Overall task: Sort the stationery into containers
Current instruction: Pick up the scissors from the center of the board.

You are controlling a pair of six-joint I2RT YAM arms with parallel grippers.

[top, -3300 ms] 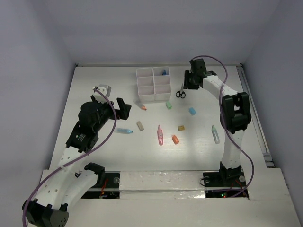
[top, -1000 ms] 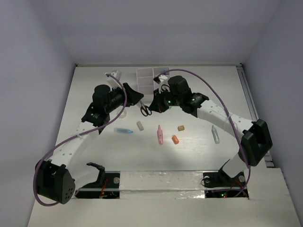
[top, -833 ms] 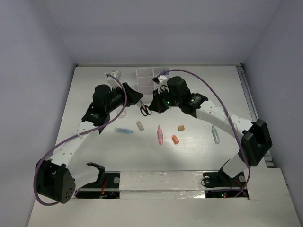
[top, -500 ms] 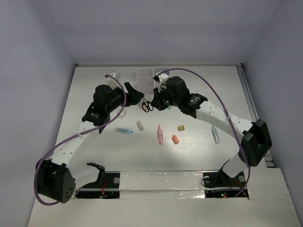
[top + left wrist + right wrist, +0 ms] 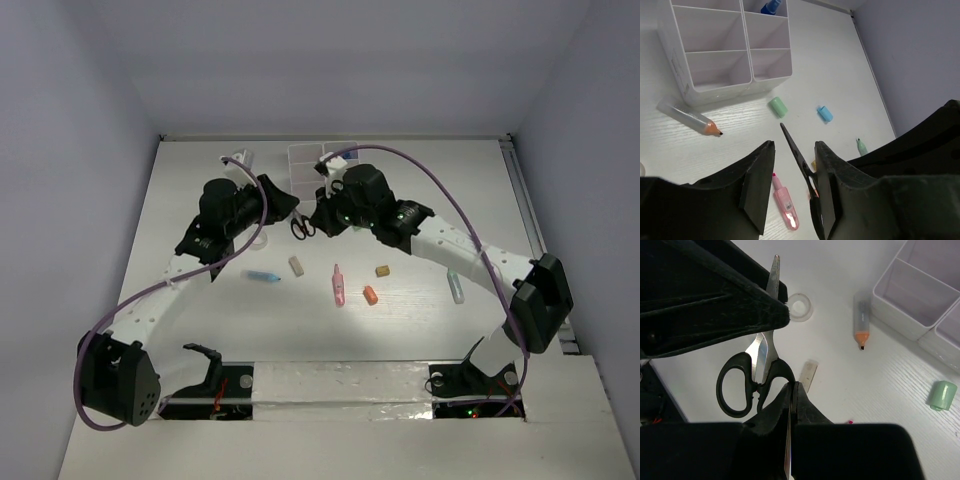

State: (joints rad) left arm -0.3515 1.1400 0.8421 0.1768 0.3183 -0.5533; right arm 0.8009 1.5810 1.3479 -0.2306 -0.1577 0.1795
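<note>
Between parted left jaws, scissors (image 5: pixel 795 150) blade; right wrist view alone: handle in clamped right jaws.

Bright, even overhead light, white desk (image 5: pixel 450 180) with a mild glare patch near the front, soft shadows under the arms (image 5: pixel 160 295), glint on the scissors (image 5: pixel 760 352) blade, left pincer (image 5: pixel 794 145) and right pincer (image 5: pixel 791 387) dark, blurred up close.
</note>
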